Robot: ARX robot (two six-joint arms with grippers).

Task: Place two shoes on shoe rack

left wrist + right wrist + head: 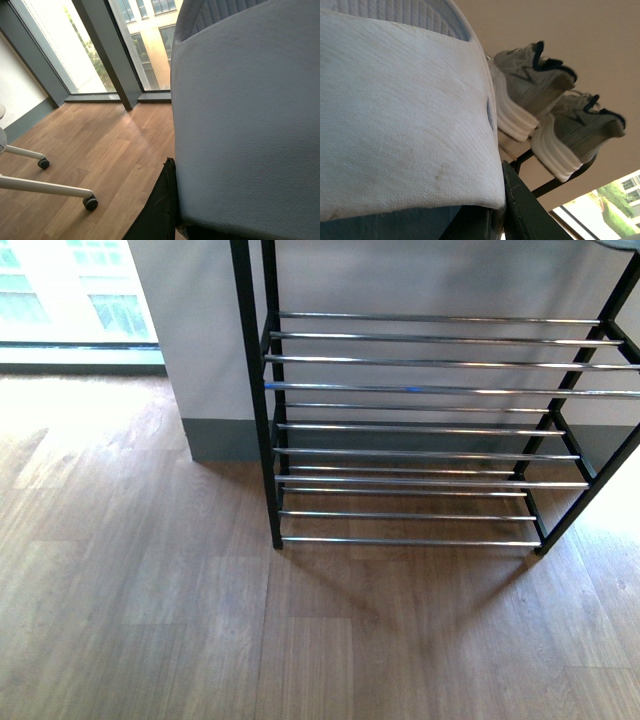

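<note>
Two grey knit shoes, white-soled, upright side by side on the black-framed, silver-rodded shoe rack

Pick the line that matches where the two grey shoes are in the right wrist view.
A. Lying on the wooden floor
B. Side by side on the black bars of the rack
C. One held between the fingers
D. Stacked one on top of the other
B: one grey shoe and the second shoe stand next to each other, their white soles resting on the shoe rack bars.
</note>
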